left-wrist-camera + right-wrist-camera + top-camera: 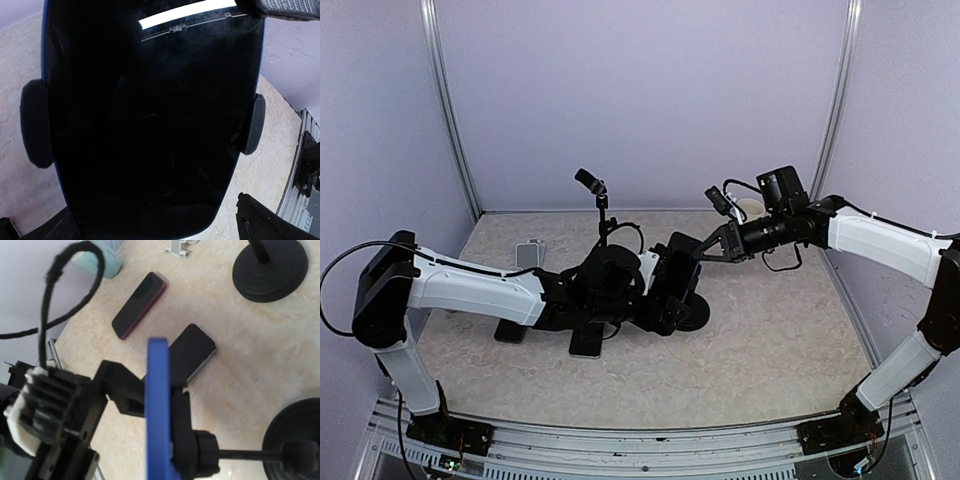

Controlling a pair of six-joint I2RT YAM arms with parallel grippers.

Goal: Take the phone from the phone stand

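Spread wide, the jaws of the left gripper (152, 207) stood on either side of the phone's lower end, and one finger (270, 220) was clearly apart from the phone's edge. Whether the right gripper (703, 250) had its jaws closed or parted could not be told, though one textured finger (285, 7) lay at the phone's top corner. The pale stone-patterned table (770, 340) carried everything. The left arm (470, 290) reached low across it from the left, and the right arm (880, 240) came in higher from the right. The two met at the middle of the table. There the phone stand (695, 318) stood on its round black base, with a rod running up to its clamp. The phone (150, 125), black-screened with a blue rim, sat upright in that clamp, held at both long edges by the clamp pads (36, 125). From the right wrist it showed edge-on as a blue strip. A second stand (603, 215), its clamp bare, rose just behind the left gripper. A black phone (192, 352) lay flat on the table near the stand, and a dark phone (139, 305) with a reddish edge lay flat beyond it. A pale device (530, 253) lay toward the far left corner.
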